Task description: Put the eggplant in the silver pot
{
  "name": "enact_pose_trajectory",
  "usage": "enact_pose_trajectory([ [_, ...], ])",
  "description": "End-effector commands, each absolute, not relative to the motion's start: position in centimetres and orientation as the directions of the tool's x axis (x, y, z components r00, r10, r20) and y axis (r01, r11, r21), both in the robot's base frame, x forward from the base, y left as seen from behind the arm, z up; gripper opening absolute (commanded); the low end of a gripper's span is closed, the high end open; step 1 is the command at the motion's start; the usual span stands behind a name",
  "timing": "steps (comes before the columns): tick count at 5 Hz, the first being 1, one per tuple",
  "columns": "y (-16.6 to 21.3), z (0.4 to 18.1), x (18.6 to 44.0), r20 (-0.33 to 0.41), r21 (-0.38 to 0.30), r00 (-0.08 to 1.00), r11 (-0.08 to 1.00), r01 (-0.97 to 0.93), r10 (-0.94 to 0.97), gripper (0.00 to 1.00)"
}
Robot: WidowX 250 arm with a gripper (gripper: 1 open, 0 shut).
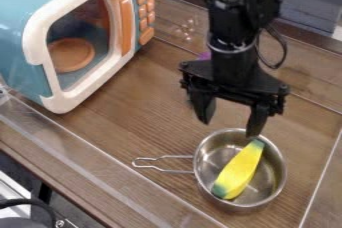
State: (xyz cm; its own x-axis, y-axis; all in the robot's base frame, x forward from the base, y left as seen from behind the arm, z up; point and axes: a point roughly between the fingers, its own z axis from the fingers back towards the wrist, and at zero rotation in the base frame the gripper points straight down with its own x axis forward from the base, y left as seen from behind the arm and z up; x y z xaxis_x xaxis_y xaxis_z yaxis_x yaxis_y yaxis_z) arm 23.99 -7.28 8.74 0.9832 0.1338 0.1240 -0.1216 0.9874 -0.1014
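The silver pot (pixel 271 179) sits near the table's front edge, its wire loop handle (pixel 163 161) pointing left. A yellow-green oblong toy (pixel 241 167) lies inside it. My gripper (pixel 229 115) points straight down just above the pot's far rim. It is open, with its two black fingers (pixel 257 124) spread wide and nothing visible between them. A small purple part of the eggplant shows behind the arm. The rest is hidden or out of sight.
A teal-and-white toy microwave (pixel 74 37) with an orange button panel stands at the back left, its door facing the table's centre. The wooden table (pixel 120 122) has a clear raised edge along its front and left sides.
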Motion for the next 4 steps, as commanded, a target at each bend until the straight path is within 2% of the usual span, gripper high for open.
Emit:
enact_pose_trajectory([
  [1, -8.4, 8.8, 25.0, 0.153, -0.093, 0.977, 0.987, -0.133, 0.146, 1.0],
  [4, -3.9, 7.5, 26.5, 0.102, -0.047, 0.943, 0.948, -0.314, 0.317, 1.0],
])
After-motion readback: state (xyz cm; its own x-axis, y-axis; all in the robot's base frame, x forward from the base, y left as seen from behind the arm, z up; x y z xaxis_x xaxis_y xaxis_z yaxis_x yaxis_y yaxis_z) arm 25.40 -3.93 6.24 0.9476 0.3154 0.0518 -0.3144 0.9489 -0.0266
